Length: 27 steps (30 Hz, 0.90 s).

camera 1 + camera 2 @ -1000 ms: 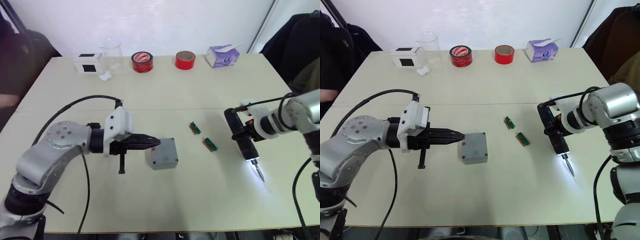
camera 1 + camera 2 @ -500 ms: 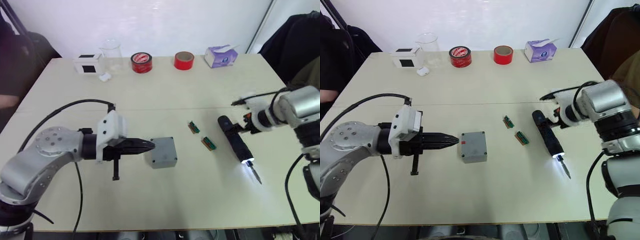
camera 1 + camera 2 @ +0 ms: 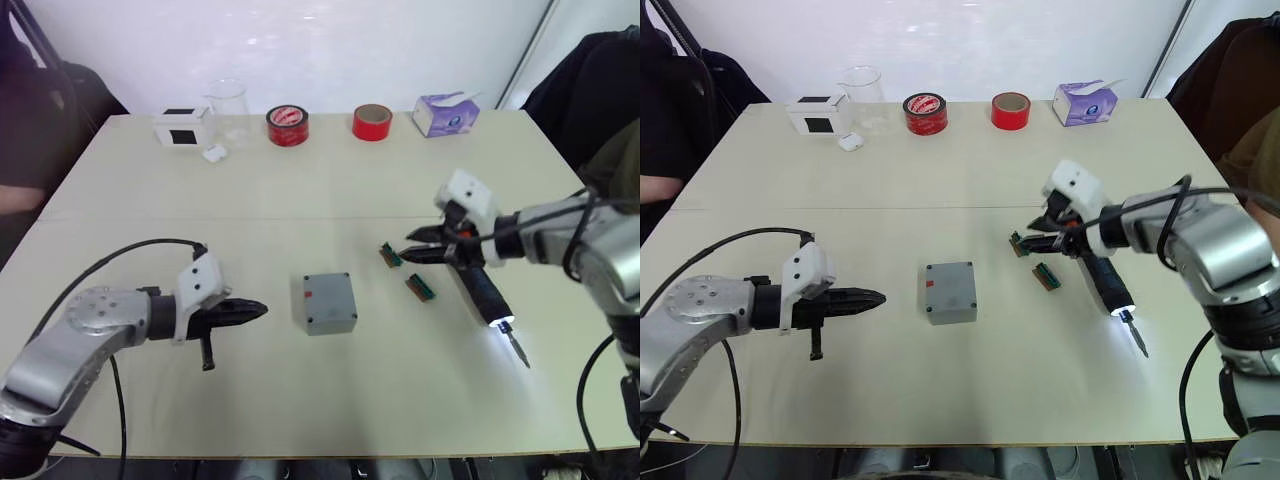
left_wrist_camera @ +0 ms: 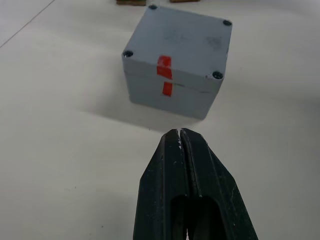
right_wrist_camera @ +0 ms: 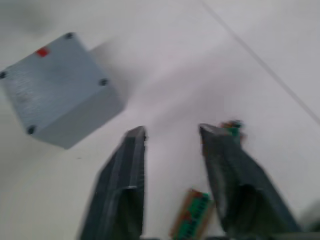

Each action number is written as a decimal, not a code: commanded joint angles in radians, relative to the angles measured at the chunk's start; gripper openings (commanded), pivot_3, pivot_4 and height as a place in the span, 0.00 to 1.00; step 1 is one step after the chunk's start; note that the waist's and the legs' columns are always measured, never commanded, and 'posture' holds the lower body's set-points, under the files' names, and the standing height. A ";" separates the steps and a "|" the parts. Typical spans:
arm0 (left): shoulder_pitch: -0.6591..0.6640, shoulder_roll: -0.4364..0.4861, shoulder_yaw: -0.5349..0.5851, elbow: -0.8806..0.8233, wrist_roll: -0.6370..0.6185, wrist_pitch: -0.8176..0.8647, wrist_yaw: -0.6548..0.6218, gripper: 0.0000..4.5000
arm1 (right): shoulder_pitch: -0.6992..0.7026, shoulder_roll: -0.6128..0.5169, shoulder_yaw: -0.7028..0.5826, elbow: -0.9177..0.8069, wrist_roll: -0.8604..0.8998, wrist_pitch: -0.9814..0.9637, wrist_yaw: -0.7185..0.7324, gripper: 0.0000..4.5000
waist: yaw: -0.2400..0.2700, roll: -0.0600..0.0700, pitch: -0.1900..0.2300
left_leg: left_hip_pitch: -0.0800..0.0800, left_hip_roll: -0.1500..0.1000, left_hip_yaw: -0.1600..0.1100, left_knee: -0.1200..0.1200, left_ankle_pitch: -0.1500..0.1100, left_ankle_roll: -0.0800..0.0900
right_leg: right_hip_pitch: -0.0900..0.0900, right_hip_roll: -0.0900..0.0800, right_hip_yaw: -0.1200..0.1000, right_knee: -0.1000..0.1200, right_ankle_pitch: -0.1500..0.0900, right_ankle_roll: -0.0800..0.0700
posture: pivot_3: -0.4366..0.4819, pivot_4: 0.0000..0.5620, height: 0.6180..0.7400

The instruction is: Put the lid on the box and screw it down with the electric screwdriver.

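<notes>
Your right gripper (image 3: 1030, 233), partly open, has left the screwdriver (image 3: 1104, 284) and is closing above the green circuit boards; left gripper (image 3: 876, 297), closed and empty, is pulling away from the lidded box (image 3: 949, 292). Looks unfinished.

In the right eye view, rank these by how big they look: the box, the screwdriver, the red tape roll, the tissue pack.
1. The electric screwdriver, longest.
2. The box.
3. The tissue pack.
4. The red tape roll.
The pack and the roll sit at the far edge, so they may look smaller than they are.

Matt grey plastic box (image 4: 176, 61)
</notes>
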 commanded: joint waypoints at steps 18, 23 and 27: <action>-0.227 -0.276 -0.235 0.299 0.248 -0.176 0.029 0.00 | 0.152 0.214 0.162 -0.132 -0.118 -0.065 -0.087 0.01 | 0.001 -0.002 -0.001 | 0.001 -0.001 -0.001 0.001 0.002 -0.001 | 0.001 0.001 -0.001 0.002 0.000 0.000 | 0.48 0.27 1.00; -0.267 -0.336 -0.254 0.352 0.276 -0.193 0.026 0.00 | 0.174 0.208 0.173 -0.192 -0.100 -0.031 -0.065 0.01 | -0.002 -0.002 -0.001 | 0.001 -0.001 -0.001 0.002 0.002 0.000 | 0.001 0.001 -0.001 0.002 0.000 0.000 | 0.48 0.27 1.00; -0.289 -0.366 -0.260 0.387 0.295 -0.210 0.029 0.00 | 0.179 0.201 0.161 -0.224 -0.083 0.003 -0.063 0.01 | -0.001 -0.003 -0.001 | 0.001 0.000 -0.001 0.003 0.002 0.000 | 0.001 0.001 -0.001 0.003 0.000 0.000 | 0.48 0.27 1.00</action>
